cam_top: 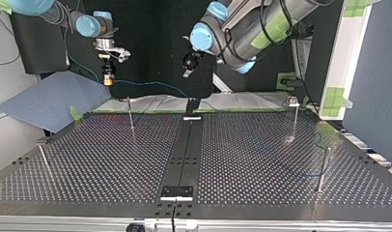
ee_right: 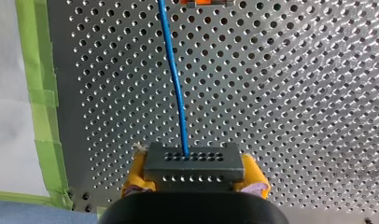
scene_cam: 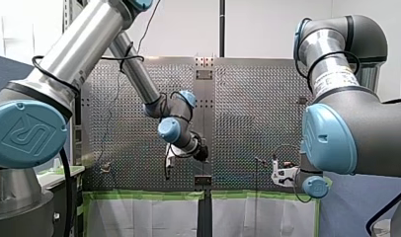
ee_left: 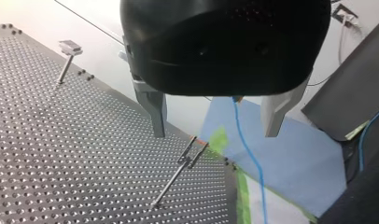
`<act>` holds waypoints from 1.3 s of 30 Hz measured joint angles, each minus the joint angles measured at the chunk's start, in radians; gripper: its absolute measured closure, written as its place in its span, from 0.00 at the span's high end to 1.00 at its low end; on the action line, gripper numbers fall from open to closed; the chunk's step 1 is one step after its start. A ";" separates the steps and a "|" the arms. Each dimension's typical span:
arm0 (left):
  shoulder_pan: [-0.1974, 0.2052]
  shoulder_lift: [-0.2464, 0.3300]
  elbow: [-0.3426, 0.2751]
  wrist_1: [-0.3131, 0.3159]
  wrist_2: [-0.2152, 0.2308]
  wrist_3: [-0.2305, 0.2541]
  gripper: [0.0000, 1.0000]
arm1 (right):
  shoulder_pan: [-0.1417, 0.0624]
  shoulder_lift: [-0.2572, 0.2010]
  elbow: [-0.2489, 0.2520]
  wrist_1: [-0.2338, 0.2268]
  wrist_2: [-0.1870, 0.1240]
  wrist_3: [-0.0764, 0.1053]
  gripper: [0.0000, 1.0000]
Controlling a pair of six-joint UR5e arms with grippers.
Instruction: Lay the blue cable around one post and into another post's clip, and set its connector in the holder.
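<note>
1. The connector was pinched in the right end effector above the desk, with the blue cable trailing ahead.
2. The left end effector was held spread and empty; unguided slack could be snagged on the clip post.

A robotics lab: two industrial arms, my left arm and my right arm, reach over a perforated metal table with thin steel posts standing on it, green masking tape along the table's edge nearest the arms, plain white walls around
</note>
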 joint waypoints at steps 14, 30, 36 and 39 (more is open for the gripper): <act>-0.012 -0.110 0.105 0.110 0.016 -0.018 1.00 | 0.000 0.000 -0.004 0.002 0.001 0.000 0.00; -0.018 -0.245 0.197 0.245 0.029 -0.017 1.00 | 0.000 0.000 -0.008 -0.002 0.002 0.007 0.00; -0.019 -0.297 0.198 0.297 0.032 0.003 1.00 | 0.000 0.000 -0.008 -0.002 0.004 0.009 0.00; -0.018 -0.324 0.200 0.324 0.049 0.011 1.00 | 0.000 0.000 -0.008 -0.002 0.005 0.009 0.00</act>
